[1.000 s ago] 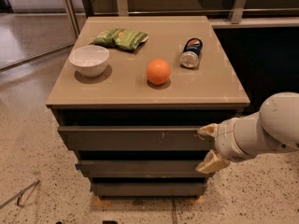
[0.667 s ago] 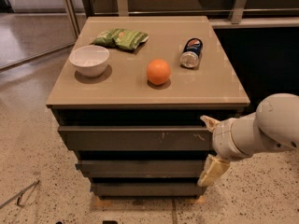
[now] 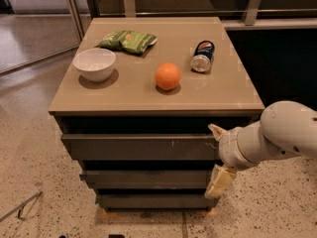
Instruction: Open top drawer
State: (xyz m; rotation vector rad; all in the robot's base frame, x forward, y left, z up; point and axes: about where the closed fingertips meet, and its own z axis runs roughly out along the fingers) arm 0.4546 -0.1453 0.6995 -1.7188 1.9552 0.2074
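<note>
The top drawer (image 3: 133, 148) is the wide dark grey-brown front just under the tan cabinet top, with small pale scratches (image 3: 173, 144) right of centre. Two narrower drawer fronts sit below it. My gripper (image 3: 218, 156) is at the right end of the top drawer front, with the white arm reaching in from the right. It is open wide: the upper fingertip (image 3: 215, 131) is at the drawer front's top right corner, and the lower fingertip (image 3: 219, 182) hangs by the middle drawer's right end. It holds nothing.
On the cabinet top (image 3: 129, 90) are a white bowl (image 3: 94, 64), a green chip bag (image 3: 128, 40), an orange (image 3: 168, 76) and a can lying on its side (image 3: 203, 56). A speckled floor surrounds the cabinet, and a dark counter stands at the right.
The gripper's fingers have spread wider apart. The upper finger rose to the drawer front's top corner and the lower one dropped. The arm shifted slightly left.
</note>
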